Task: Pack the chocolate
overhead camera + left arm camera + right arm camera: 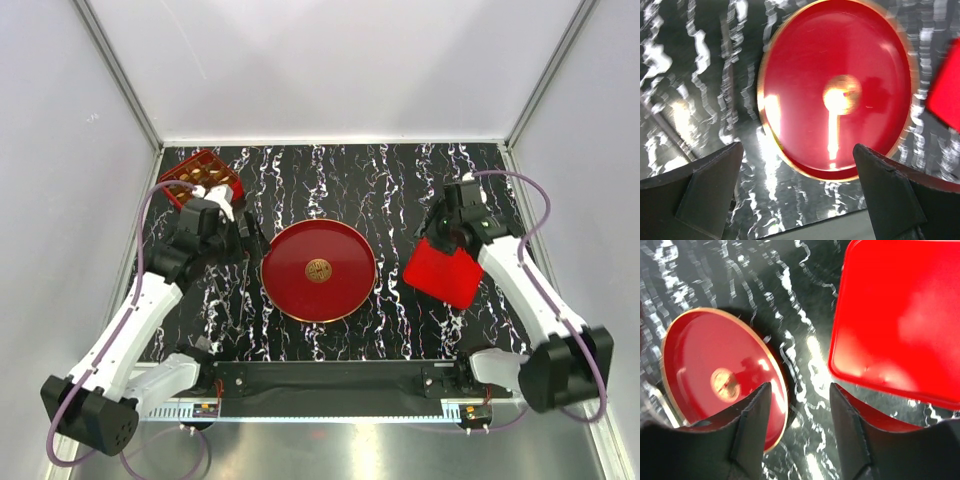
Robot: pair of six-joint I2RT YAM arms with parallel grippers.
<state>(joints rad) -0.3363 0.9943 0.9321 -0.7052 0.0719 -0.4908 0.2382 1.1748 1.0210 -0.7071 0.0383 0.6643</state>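
Observation:
The chocolate [192,177] shows as small brown and tan pieces in the compartments of a red divided box [222,170] at the far left of the mat. The red plate [318,300] in the middle holds nothing, with only its gold emblem [318,269] at the centre. My left gripper [243,232] hangs between the box and the plate [805,60], open [797,147] with nothing between its fingers. My right gripper [437,238] hovers at the far edge of a flat red lid [450,275]. It is open [800,387] over bare mat, between the plate [690,355] and the lid [900,320].
The black marbled mat [400,180] covers the table between white walls. Its near edge [840,220] shows just below the plate in the left wrist view. Both arm bases sit on the black rail [330,380] at the front.

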